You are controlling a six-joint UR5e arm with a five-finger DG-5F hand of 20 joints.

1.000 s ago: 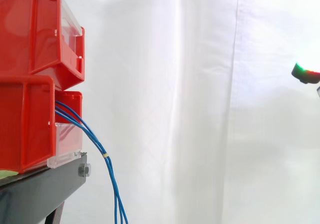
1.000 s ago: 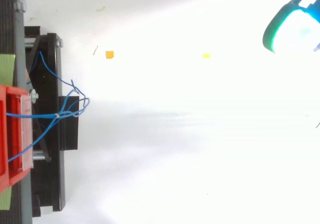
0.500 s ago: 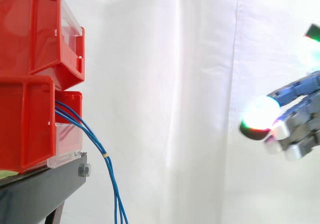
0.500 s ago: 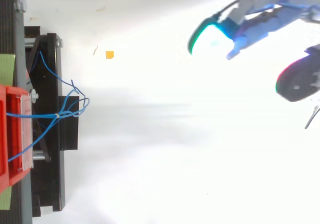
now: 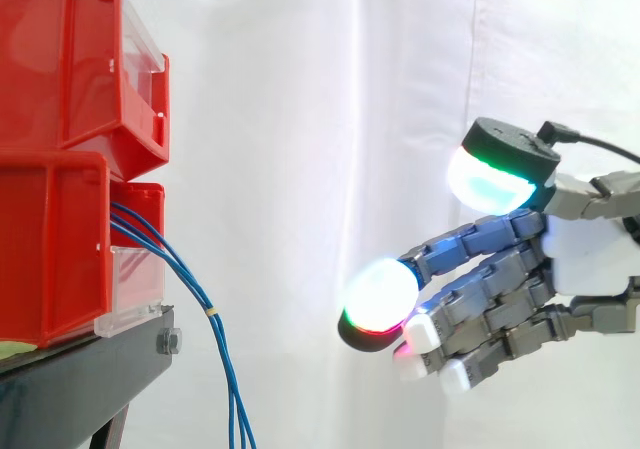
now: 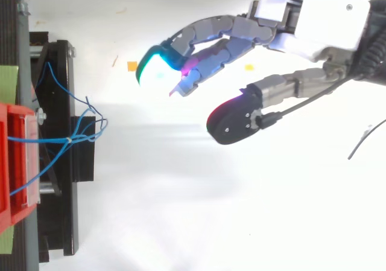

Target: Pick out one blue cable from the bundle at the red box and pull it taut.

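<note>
From the side, blue cables (image 5: 205, 309) spill from the lower red bin (image 5: 60, 239) and hang past the stand (image 5: 80, 379). The hand (image 5: 590, 259) hovers to their right, fingers stretched out, thumb raised, holding nothing. From above, the hand (image 6: 319, 23) is well apart from the cables (image 6: 84, 137) bunched over the stand (image 6: 66, 223).

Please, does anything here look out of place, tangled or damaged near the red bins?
Nothing looks damaged. The blue cables spill from the lower red bin and hang loose past the stand, tangled. An orange scrap and a yellow scrap lie on the white surface. The hand, fingers open, touches nothing.
</note>
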